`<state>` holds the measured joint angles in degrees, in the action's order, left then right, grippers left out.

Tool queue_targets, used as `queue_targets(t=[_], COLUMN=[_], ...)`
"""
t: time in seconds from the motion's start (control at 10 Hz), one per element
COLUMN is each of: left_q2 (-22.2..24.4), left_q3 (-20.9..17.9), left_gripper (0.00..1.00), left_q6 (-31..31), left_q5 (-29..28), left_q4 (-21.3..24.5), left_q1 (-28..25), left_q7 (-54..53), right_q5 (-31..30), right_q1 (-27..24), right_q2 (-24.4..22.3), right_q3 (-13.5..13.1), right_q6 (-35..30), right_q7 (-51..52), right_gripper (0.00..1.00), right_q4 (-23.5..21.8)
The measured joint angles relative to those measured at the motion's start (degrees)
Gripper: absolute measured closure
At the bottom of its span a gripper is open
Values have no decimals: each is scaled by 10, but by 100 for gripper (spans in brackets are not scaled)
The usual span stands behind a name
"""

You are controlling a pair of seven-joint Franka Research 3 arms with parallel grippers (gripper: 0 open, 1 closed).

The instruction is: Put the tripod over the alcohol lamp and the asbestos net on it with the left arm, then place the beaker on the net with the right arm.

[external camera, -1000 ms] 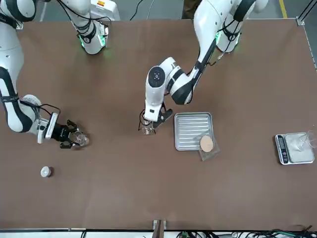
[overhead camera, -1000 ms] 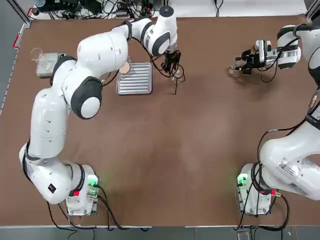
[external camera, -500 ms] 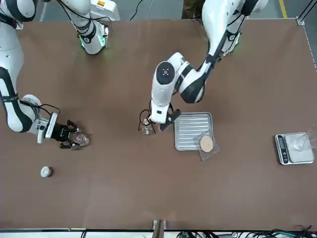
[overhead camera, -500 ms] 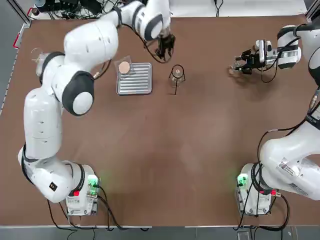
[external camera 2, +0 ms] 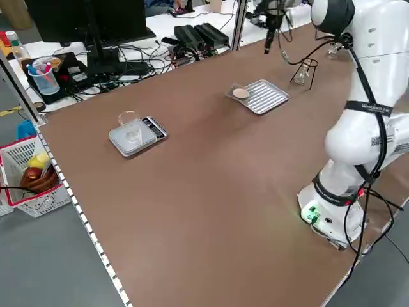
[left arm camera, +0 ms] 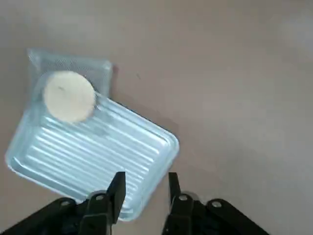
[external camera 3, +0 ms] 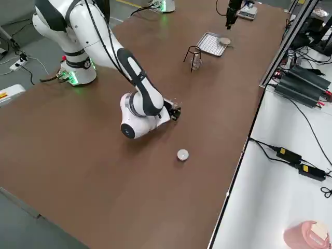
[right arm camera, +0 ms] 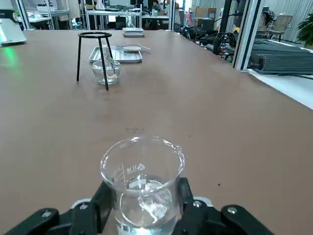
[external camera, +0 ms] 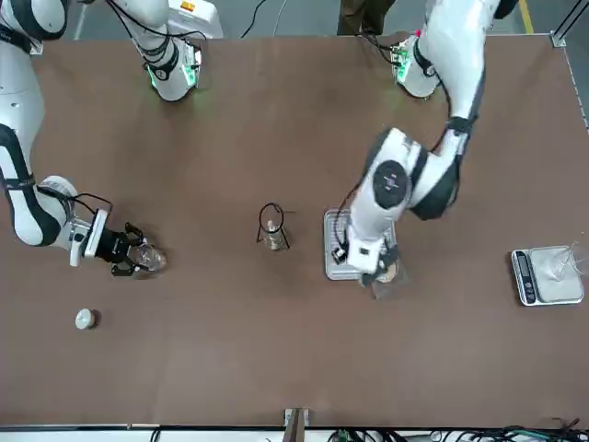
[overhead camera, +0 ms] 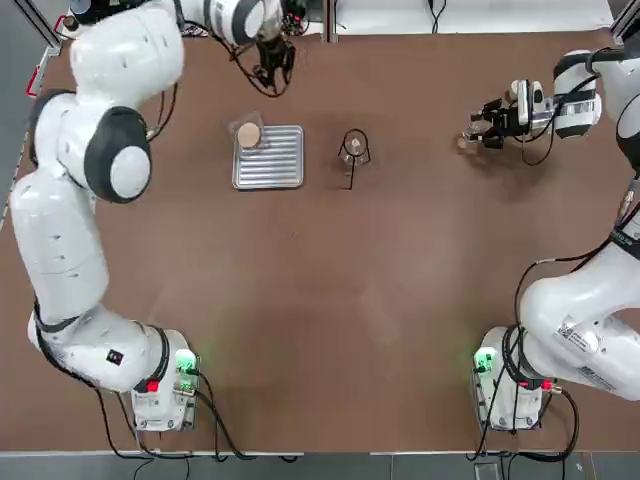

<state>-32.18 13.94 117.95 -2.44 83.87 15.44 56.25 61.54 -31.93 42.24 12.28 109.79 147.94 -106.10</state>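
The tripod [overhead camera: 353,152] stands over the alcohol lamp [right arm camera: 106,71] mid-surface, so my step in hand is fetching the asbestos net [overhead camera: 248,133]. It lies at the far corner of the ribbed silver tray [overhead camera: 275,165], part on the tray and part off it, its tan disc facing up.

My left end effector [left arm camera: 143,188] hangs above the tray with nothing in it, fingers parted to a narrow gap. In my wrist view the net sits at the tray's opposite corner, so I am not yet over it.

To do this well, I judge I should bring the fingers over the net's edge that overhangs the tray, where one finger can get beneath the thin mesh. Pinching flat against the ribs would likely slip. Then I should carry it level, so it settles centred on the tripod ring without nudging the thin legs.

My right end effector [right arm camera: 142,210] waits near the far right of the surface, clamped on the beaker [right arm camera: 142,183], well apart from the tripod.
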Motion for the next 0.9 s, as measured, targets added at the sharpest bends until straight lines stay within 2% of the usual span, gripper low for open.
queue_targets(t=[0.2,0.3,0.4,0.6,0.9], left_q2=[6,3,-6,-41,-79], left_q3=[94,138,163,170,172], left_gripper=[55,54,54,54,54], left_q6=[0,0,0,1,1], left_q5=[8,31,53,103,154], left_q4=[30,40,48,51,51], left_q1=[-158,-239,-303,-362,-393], left_q7=[-167,-262,-349,-491,-616], right_q5=[0,0,0,0,0], right_q1=[0,0,1,1,1], right_q2=[0,0,0,0,0], right_q3=[0,0,0,0,0], right_q6=[0,0,0,0,0], right_q7=[0,0,0,-1,-1], right_gripper=[42,42,42,42,42], right_q4=[0,0,0,0,0])
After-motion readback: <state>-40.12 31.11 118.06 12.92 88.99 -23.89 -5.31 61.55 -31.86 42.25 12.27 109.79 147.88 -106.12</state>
